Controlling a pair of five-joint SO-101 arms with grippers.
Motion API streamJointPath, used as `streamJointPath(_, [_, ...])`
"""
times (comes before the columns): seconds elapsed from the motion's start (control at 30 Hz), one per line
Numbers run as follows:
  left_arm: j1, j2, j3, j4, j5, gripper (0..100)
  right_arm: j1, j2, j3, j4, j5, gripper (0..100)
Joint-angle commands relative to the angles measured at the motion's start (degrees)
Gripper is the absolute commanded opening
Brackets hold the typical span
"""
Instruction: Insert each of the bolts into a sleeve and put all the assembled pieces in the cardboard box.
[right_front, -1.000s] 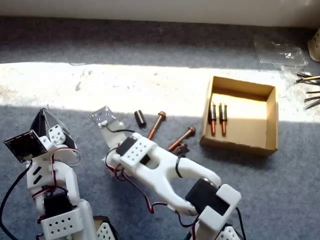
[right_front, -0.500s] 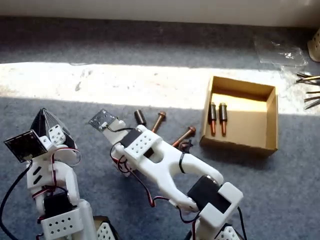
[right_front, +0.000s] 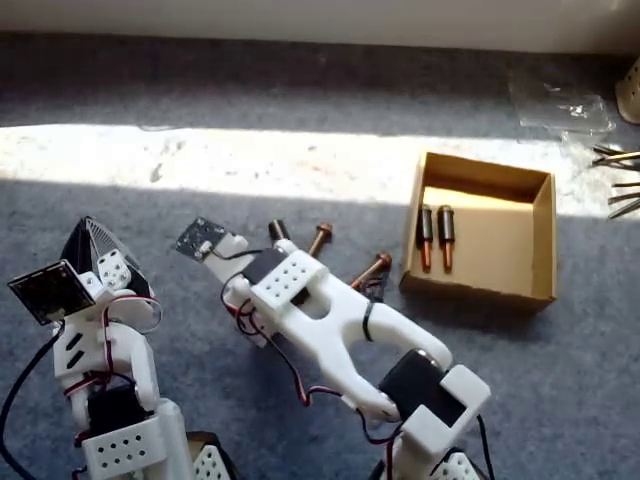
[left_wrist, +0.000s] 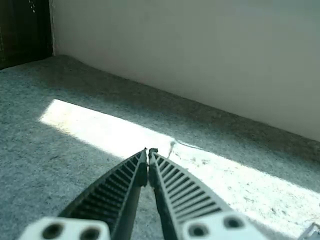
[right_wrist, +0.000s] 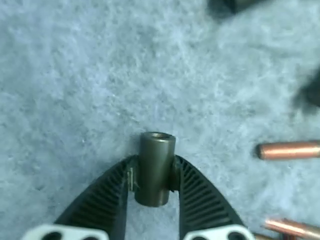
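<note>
On the left, the left arm's black ribbed hand (left_wrist: 148, 153) is clenched shut with nothing in it; it points out over the grey tabletop (right_front: 150, 210), well apart from the parts.

Next comes the right arm's hand (right_wrist: 153, 164); it is grasping the small dark metal sleeve (right_wrist: 154, 172), with one finger touching each side near the middle; the sleeve lies low on the tabletop, and its open round end points away from the hand.

I think the sleeve is light, hard and smooth; it is round, so it could roll or slip; holding it around the middle looks right, because the hole stays free for a bolt.

Just to the right lie three loose copper-coloured bolts, one near the sleeve (right_front: 318, 240), one nearer the box (right_front: 370, 270) and one partly hidden by the right arm; none is in a sleeve yet. They look stiff and light; I would take one by its head end, so the thin end can go into the hole; it must line up straight or it may jam.

On the right stands the open brown cardboard box (right_front: 480, 172); two bolts already inside dark sleeves (right_front: 435, 235) lie side by side in it.
</note>
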Motion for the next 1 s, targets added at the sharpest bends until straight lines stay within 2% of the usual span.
streamJointPath(0.0, [-0.7,-0.7,-2.9,-0.9,0.1,3,3.6,-7.4,-6.2,5.4,0.4,0.5])
streamJointPath(0.3, [-0.3,-0.7,-2.7,-0.9,0.1,3,9.4,-24.0,-8.1,10.9,0.6,0.5])
streamJointPath(0.43, [-0.2,-0.7,-2.6,-0.9,0.1,3,10.0,-33.6,-7.9,14.3,0.6,0.5])
streamJointPath(0.6, [3.2,-0.7,-2.2,-0.8,-0.1,3,10.1,-45.6,-7.3,16.8,0.6,0.5])
streamJointPath(0.83, [3.6,-0.7,-1.5,-0.9,-0.1,3,10.5,-58.8,-1.0,19.9,0.6,0.5])
streamJointPath(0.97, [3.7,-0.7,-1.5,-0.9,-0.1,3,16.1,-64.4,4.4,19.0,0.6,0.5])
